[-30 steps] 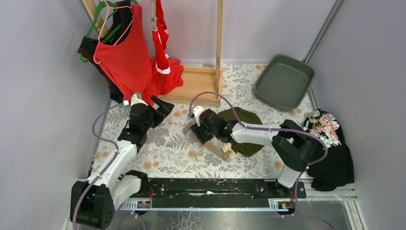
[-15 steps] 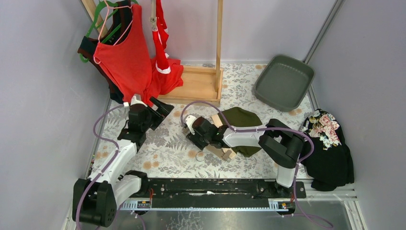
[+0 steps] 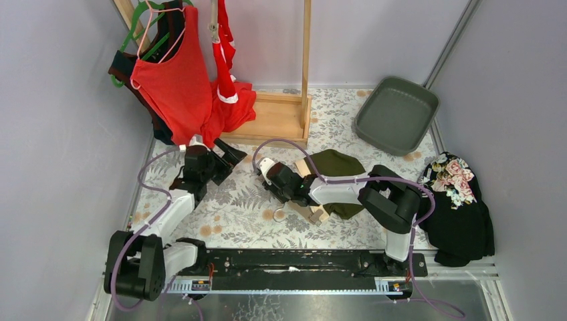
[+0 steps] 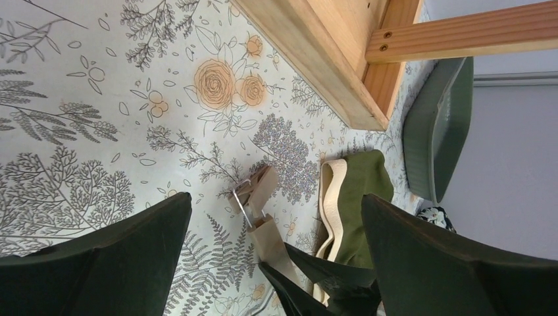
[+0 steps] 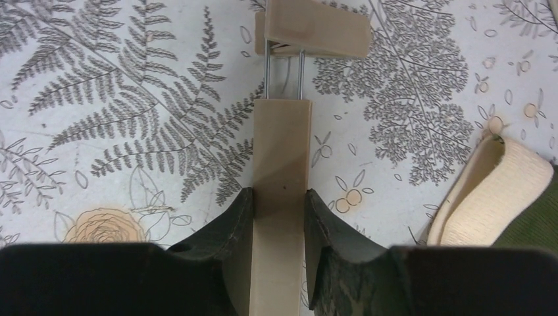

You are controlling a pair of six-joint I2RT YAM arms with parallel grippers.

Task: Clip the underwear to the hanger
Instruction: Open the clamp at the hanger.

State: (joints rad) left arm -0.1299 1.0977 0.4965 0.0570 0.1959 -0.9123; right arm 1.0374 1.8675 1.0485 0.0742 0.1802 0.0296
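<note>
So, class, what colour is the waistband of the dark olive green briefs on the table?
Cream; the waistband shows best in the right wrist view.

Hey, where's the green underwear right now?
Top view: the green underwear lies on the table right of centre, partly under the right arm, just right of the wooden hanger that the right gripper grips.

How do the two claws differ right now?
The left gripper is wide open and empty; the right gripper pinches the hanger. The left gripper is near the rack base; the right gripper sits beside the olive briefs. Both have dark fingers.
</note>
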